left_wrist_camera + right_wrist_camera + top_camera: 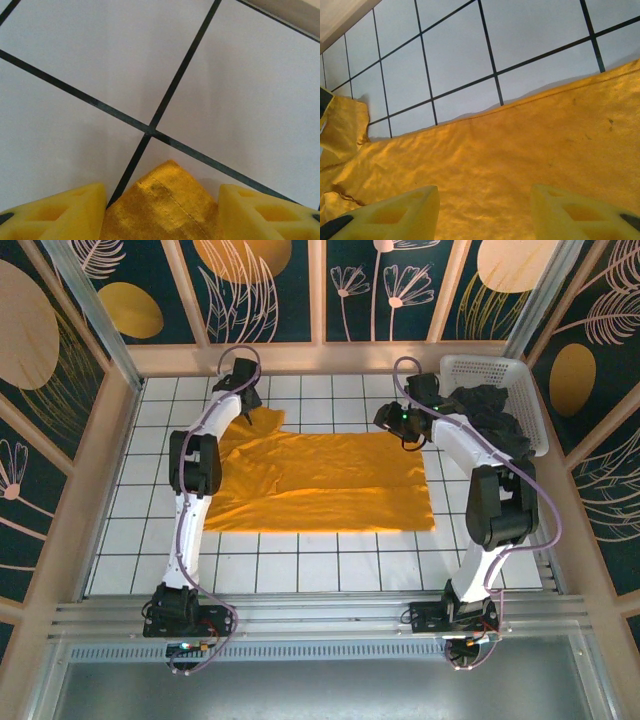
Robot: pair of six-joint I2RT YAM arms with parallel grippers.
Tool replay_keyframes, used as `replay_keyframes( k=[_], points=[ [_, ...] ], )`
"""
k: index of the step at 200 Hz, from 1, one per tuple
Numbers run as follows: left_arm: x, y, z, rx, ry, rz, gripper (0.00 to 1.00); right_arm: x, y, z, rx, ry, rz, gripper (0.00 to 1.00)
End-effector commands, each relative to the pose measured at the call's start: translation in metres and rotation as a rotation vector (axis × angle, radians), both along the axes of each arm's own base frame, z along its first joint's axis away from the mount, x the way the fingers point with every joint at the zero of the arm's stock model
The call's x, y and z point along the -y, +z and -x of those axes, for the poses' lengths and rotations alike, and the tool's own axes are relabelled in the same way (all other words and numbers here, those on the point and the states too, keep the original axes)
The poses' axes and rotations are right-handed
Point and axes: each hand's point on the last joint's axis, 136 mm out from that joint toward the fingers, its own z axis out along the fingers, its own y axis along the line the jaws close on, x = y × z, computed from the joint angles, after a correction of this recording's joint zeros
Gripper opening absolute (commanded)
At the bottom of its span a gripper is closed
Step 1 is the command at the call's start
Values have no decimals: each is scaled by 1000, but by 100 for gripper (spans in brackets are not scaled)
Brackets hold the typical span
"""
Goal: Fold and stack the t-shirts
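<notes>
The orange-yellow t-shirt (320, 480) lies spread flat across the middle of the white tiled table. Its far left sleeve corner (167, 200) rests on the tiles between the yellow fingers (65, 210) of my left gripper (160, 200), whose jaws stand apart and do not pinch it. From above, the left gripper (248, 395) sits at that sleeve near the back wall. My right gripper (390, 422) hovers at the shirt's far right edge, open, with the cloth (520, 160) below and nothing between its fingers (570, 210). A dark charcoal t-shirt (490, 405) is heaped in the basket.
The white lattice basket (480, 362) stands at the back right corner, the dark cloth spilling over its near side. Wooden walls bound the table at back and sides. Bare tiles (330, 565) run along the near side in front of the orange shirt.
</notes>
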Motion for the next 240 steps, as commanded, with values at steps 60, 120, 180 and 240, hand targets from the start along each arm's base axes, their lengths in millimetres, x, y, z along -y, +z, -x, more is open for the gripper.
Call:
replay_keyframes(
  k=[60,120,180,240],
  points=[
    [0,-61,39,-246,-6,-38,41,3,-10,5,-14,-31,23,51],
    [-2,-15,42,-191,25,-18,0,49,-51,-4,-120,-272,202,50],
    [5,46,35,-76,8,40,0,87,-80,-38,-152,-386,355,49],
    [17,77,36,-24,-26,114,0,105,-101,-50,-189,-371,420,50]
  ],
)
